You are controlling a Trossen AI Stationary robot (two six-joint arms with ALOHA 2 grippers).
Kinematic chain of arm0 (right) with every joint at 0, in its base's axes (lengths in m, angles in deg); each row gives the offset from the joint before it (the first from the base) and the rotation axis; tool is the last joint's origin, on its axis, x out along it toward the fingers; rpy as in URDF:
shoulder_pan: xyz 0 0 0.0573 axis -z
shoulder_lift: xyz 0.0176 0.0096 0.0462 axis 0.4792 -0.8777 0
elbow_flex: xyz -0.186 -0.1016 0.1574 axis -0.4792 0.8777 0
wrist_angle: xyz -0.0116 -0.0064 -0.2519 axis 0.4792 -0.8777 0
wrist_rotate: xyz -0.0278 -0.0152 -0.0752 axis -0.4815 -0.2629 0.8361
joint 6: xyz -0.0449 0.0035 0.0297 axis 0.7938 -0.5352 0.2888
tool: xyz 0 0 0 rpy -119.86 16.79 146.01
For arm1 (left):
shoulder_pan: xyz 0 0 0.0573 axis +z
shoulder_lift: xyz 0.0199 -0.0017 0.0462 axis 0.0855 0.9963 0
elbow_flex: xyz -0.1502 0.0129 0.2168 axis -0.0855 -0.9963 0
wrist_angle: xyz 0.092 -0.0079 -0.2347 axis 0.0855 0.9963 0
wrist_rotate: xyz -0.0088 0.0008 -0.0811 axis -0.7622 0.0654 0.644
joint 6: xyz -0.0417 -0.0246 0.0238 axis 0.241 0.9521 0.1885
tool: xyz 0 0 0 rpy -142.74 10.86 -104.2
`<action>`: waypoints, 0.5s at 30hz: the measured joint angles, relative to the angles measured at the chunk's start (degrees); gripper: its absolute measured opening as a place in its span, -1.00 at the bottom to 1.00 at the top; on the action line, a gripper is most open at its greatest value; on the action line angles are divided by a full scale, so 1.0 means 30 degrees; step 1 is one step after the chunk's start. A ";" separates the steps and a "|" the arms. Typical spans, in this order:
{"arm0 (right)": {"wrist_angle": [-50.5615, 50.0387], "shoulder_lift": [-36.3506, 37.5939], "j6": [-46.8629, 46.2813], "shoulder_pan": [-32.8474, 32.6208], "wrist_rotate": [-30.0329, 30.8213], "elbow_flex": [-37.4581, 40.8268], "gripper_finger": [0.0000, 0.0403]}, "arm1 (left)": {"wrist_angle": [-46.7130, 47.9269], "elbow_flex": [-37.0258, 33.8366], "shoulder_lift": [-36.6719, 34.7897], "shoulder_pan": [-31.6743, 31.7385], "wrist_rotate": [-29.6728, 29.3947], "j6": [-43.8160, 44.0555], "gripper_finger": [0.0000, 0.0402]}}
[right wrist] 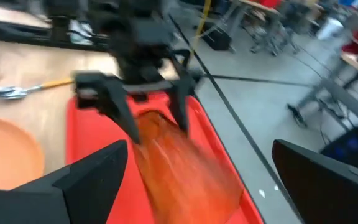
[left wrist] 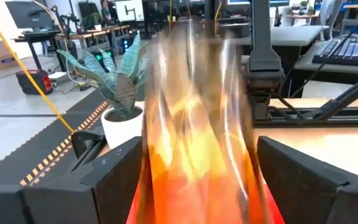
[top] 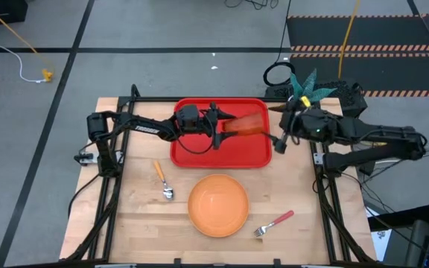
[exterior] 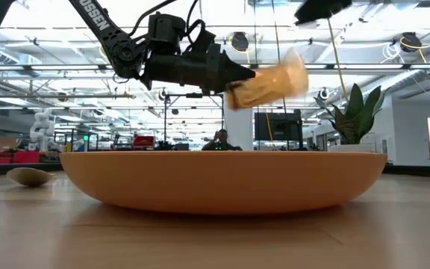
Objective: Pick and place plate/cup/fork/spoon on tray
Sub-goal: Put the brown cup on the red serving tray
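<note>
The left end effector [top: 226, 125] hangs over the red tray [top: 192, 152] at the far middle of the desk [top: 136, 216], its fingers set on either side of the amber cup [top: 246, 124]. The cup lies tipped on its side in the air above the tray's right half; whether the fingers grip it firmly or are just letting go cannot be told, since the cup is smeared with motion.

The cup looks light, thin-walled and smooth, probably slippery and a little springy under a squeeze. It is best taken across its middle wall with a gentle pinch and kept upright.

The right end effector [top: 280, 141] moves toward the cup, wide open and empty just off the tray's right edge.

The orange plate [top: 218, 205] sits near the middle, broad, stiff and low, best taken by its rim. The spoon [top: 163, 181] lies left of the plate and the fork [top: 275, 223] to its near right, both slim and flat to the desk, so their plastic handles are the likeliest holds.
</note>
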 joint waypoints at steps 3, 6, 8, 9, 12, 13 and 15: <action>-0.1557 -0.2027 -0.0746 0.0193 -0.0154 -0.0694 0.93 | -0.0090 0.0000 0.0000 0.0000 0.0000 0.0003 0.54; -0.3727 -0.4356 -0.1701 0.0592 -0.0075 -0.0678 0.84 | 0.0824 0.0000 0.0000 0.0000 0.0000 -0.0258 0.44; -0.4248 -0.5515 -0.2129 0.0611 0.0052 -0.0645 0.77 | 0.1583 0.0000 0.0000 -0.0007 0.0000 -0.0519 0.36; -0.4158 -0.5916 -0.2285 0.0640 0.0465 -0.0648 0.74 | 0.1797 0.0000 0.0000 -0.0007 0.0004 -0.0649 0.31; -0.4174 -0.6669 -0.2984 0.0613 0.0409 -0.0681 0.66 | 0.2169 0.0000 0.0000 0.0000 -0.0007 -0.0942 0.20; -0.4315 -0.6850 -0.3302 0.0587 0.0338 -0.0681 0.64 | 0.2264 0.0000 0.0000 0.0000 -0.0007 -0.0994 0.17; -0.4730 -0.6999 -0.3830 0.0583 0.0311 -0.0681 0.62 | 0.2352 0.0000 0.0000 0.0000 -0.0007 -0.0987 0.13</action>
